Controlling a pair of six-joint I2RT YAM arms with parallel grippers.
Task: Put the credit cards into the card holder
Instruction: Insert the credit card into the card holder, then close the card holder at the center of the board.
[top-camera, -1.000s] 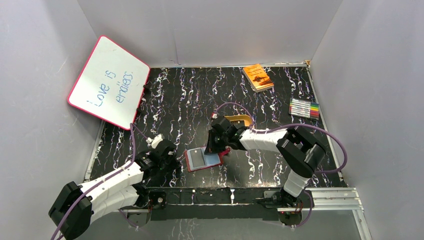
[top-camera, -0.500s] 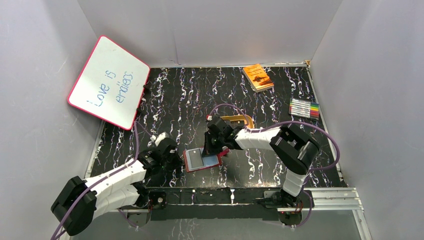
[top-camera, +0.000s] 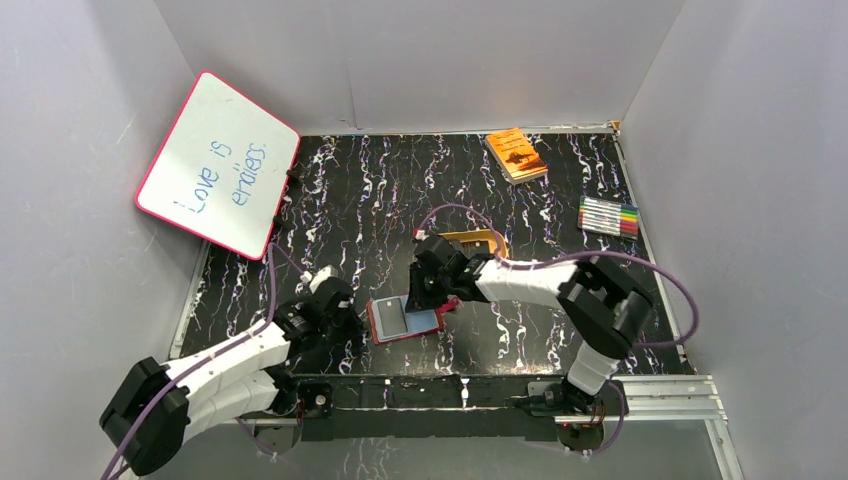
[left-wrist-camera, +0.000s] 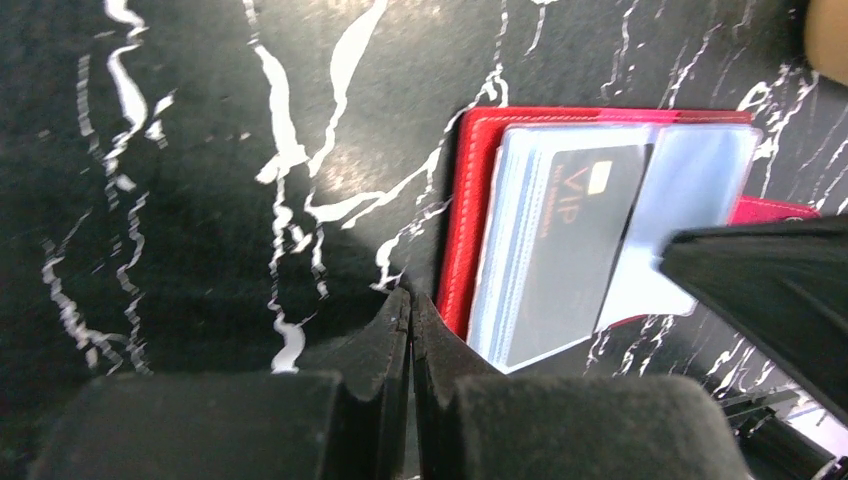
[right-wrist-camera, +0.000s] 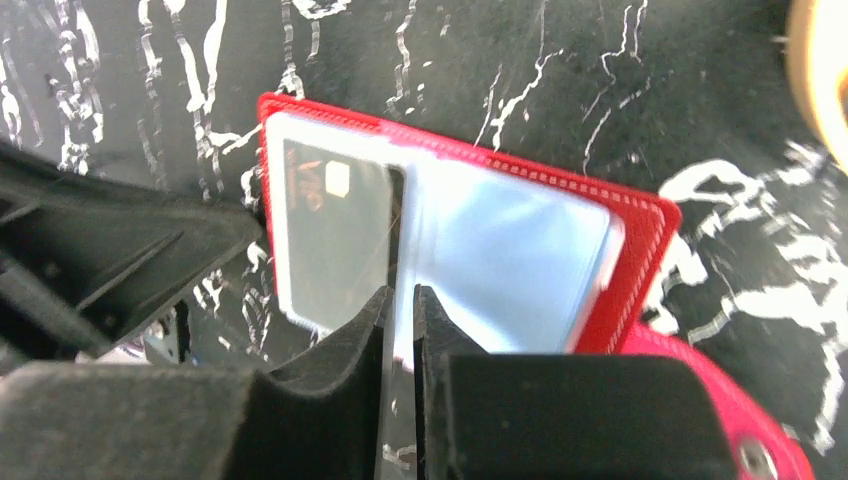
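Open red card holder (top-camera: 405, 320) lies near the front middle of the black marbled table (top-camera: 380, 190), its clear sleeves face up, as two robot arms work at it from either side. A black card (left-wrist-camera: 580, 250) marked VIP sits in the left sleeve, its long axis running near to far across the holder's shorter width, while the holder itself stretches left to right with a slight tilt.

The right gripper (right-wrist-camera: 400, 300) hangs directly above the middle of the holder, at the line where the filled sleeve meets the empty one to its right. Its jaws stand only a sliver apart, with pale plastic showing in the gap; whether they pinch the sleeve or are merely poised over it cannot be told.

The left gripper (left-wrist-camera: 410, 305) is fully closed on nothing, its tips down at the table just beside the holder's left edge, apparently steadying it.

The right arm is the nearer of the two, with the holder straight below its tips and the vacant sleeve just to the right. Any further card would likely go in there, along the same near-to-far line.

At least one loose card can be made out in the gold tray. The gold tray (top-camera: 480, 238) just behind the holder is partly hidden by the right arm.
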